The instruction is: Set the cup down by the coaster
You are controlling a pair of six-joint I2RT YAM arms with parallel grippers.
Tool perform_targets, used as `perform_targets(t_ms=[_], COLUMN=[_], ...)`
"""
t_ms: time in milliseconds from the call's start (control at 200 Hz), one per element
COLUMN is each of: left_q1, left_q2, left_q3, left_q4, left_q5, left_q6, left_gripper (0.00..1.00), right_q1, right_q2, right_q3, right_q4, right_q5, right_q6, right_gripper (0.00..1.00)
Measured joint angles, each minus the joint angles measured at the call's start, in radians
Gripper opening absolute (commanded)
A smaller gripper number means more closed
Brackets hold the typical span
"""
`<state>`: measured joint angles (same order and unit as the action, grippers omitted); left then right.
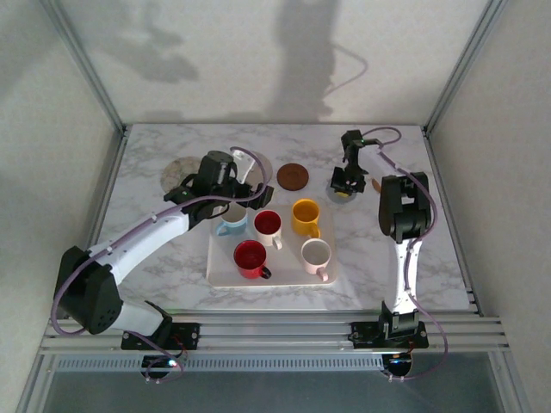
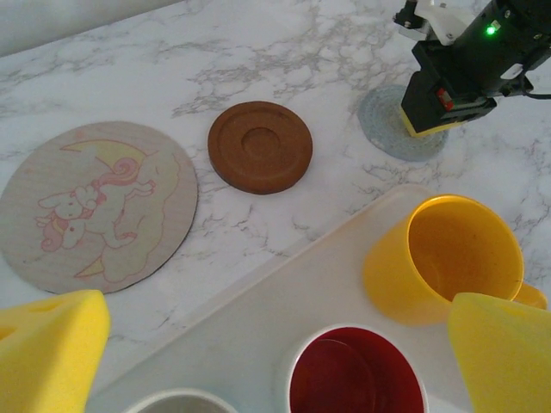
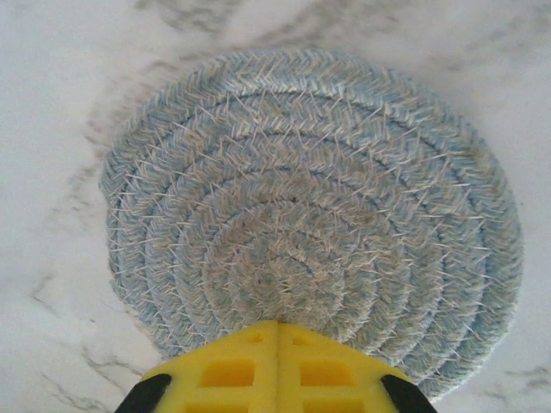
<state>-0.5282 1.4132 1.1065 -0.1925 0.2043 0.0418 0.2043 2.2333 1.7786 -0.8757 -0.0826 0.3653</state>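
Marble surface (image 1: 448,249) with tray (image 1: 224,274). All five cups (image 1: 315,252) stand on the tray, none yet beside a coaster.

**Likely hazards.**
- The left arm (image 1: 146,232) reaches high over the crowded tray, so a descent could shove the tray or knock a neighbouring cup.
- The right arm (image 1: 405,211) sits over the woven coaster (image 3: 310,215) and would block a cup brought there.
- The task names no coaster, so the card coaster (image 2: 99,206) or the brown coaster (image 2: 260,146) could be mistaken for it.
- The cups stand close together, so wide pads may straddle two rims or catch a handle.

**Pose.**
- The left arm is stretched forward, with the left tool (image 2: 277,299) spread wide and empty above the tray's far part. The blue cup (image 2: 448,258) and red-lined white cup (image 2: 357,379) are beneath it.
- The right arm is folded with its elbow high, and the right tool (image 3: 277,327) is closed on nothing over the woven coaster's middle. Contact cannot be told.
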Motion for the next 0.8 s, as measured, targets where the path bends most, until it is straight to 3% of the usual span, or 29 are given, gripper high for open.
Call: perform_targets(t_ms=[801], left_q1=[0.048], left_q2=[-0.053], left_q3=[-0.046], left_q4=[-0.029], left_q5=[-0.019], left_q6=[0.000], left_gripper=[1.00], right_q1=[0.043], right_q2=[0.193], right_q3=[0.327], right_q4=[-0.087], right_q5=[-0.053], right_q6=[0.011], right_gripper=[0.00])
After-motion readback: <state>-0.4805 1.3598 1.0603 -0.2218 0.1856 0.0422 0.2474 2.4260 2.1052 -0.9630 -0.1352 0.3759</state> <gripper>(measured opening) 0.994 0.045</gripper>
